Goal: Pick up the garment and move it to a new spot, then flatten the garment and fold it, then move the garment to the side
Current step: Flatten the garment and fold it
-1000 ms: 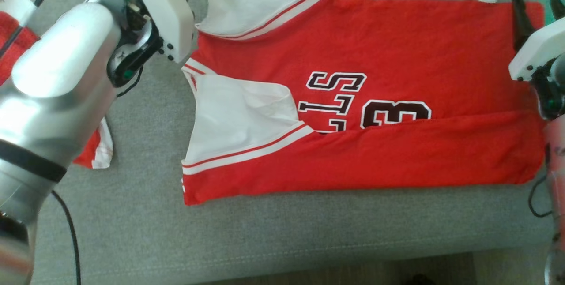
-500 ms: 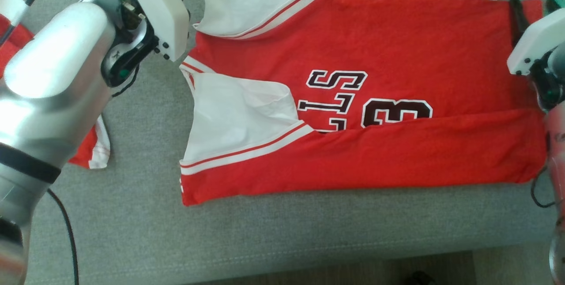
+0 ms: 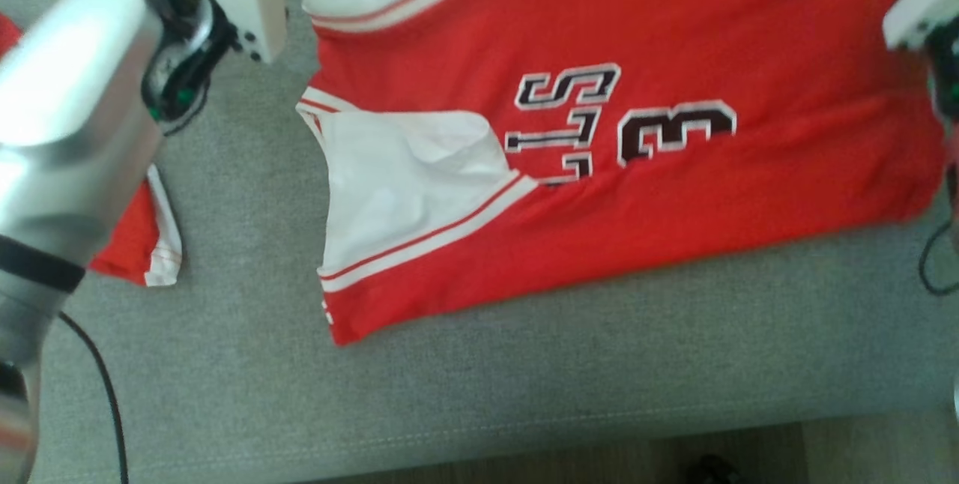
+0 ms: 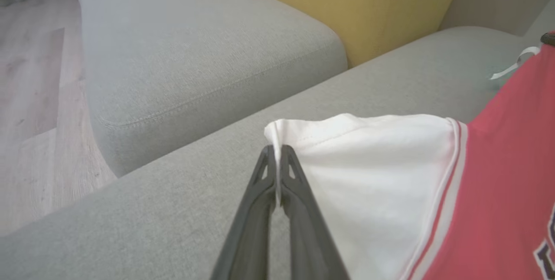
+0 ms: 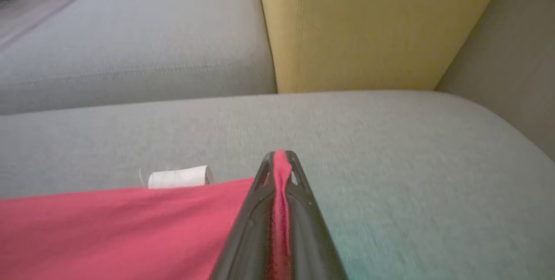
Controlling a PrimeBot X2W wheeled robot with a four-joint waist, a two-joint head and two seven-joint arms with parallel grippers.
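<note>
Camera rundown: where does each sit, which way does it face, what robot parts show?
Head: on the head, looking down at the jersey on the sofa; left forearm and right wrist at the sides.
Left wrist: looks along the left gripper, shut on the jersey's white sleeve.
Right wrist: looks along the right gripper, shut on the jersey's red edge.
Shared: both wrist views show the yellow cushion.

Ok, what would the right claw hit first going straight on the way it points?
The right claw would probably meet the grey sofa seat, just before the yellow cushion; depth unclear.
</note>
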